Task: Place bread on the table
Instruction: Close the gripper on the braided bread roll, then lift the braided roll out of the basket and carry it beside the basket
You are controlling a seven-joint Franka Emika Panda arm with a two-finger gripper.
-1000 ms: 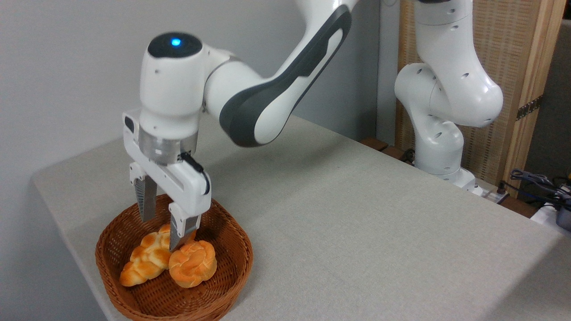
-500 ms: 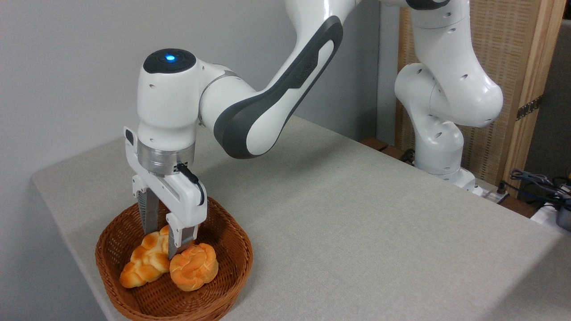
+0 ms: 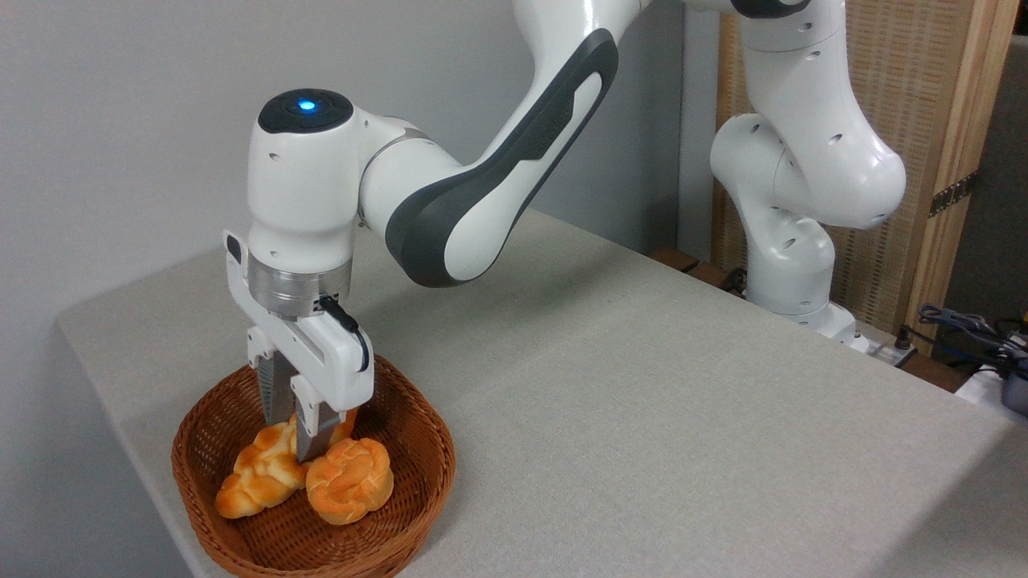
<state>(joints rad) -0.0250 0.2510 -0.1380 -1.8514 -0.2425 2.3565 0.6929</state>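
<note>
The bread [image 3: 255,475], a long braided golden loaf, lies in the brown wicker basket [image 3: 438,453] at the table's front left corner. My gripper [image 3: 293,440] points down at a slight tilt into the basket, its two fingers closing around the loaf's upper right end. That end is partly hidden behind the near finger [image 3: 310,427]. The loaf still rests on the basket floor. The table [image 3: 642,385] has a light grey-beige cloth surface stretching to the right.
A small round knotted roll [image 3: 350,480] sits in the basket, touching the loaf's right side just below my near finger. The arm's white base [image 3: 791,265] stands at the table's far right edge, with cables [image 3: 972,329] beyond it.
The gripper came down into the basket, and its fingers began to draw together from wide apart around the loaf's upper end. The round roll shifted slightly.
</note>
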